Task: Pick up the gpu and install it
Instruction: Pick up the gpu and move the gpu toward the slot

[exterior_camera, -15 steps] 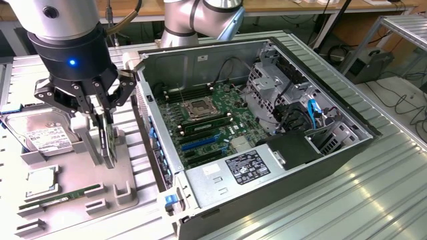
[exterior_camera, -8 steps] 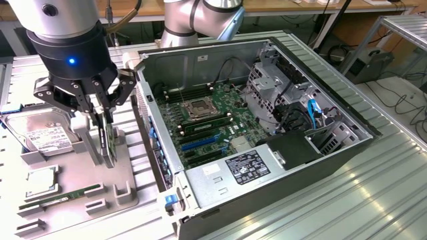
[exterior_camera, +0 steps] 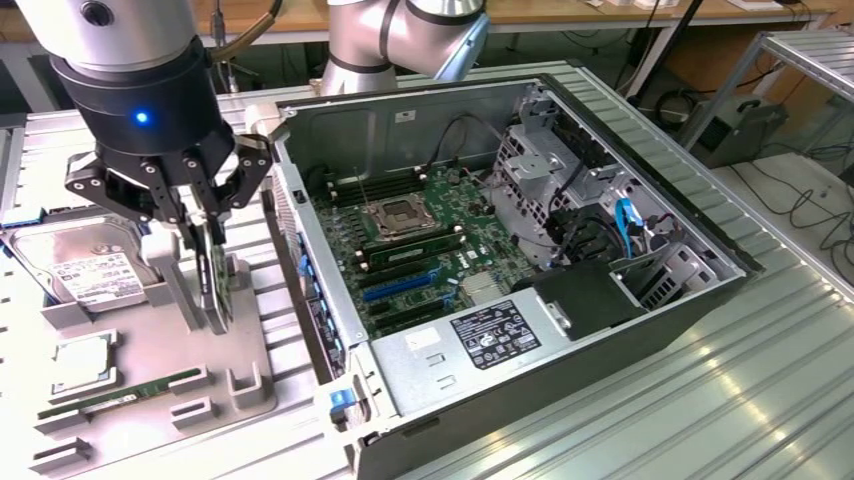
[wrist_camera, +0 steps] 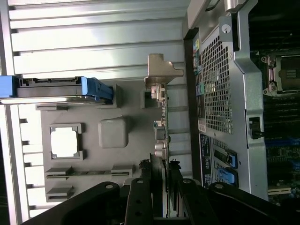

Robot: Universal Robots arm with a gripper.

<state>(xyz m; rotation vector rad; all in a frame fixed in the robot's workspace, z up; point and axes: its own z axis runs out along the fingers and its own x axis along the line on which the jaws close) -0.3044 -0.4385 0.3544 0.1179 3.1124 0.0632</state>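
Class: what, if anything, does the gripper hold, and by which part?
The gripper pinches the dark, flat graphics card across its upper edge, away from its silver bracket.

Silver tubular robot arm [exterior_camera: 114, 30], pale blue joint cap [exterior_camera: 461, 48], black cylindrical gripper [exterior_camera: 200, 225] in the frame's upper left, glowing blue light [exterior_camera: 140, 118], black hinged fingers [exterior_camera: 160, 192], silver pivot screws [wrist_camera: 109, 186]

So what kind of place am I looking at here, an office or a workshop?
Probably a robotics lab or assembly test bench: a robot arm's black pincer grips a dark flat gpu card at a grey parts tray, beside an open black desktop computer case on a ribbed metal table.
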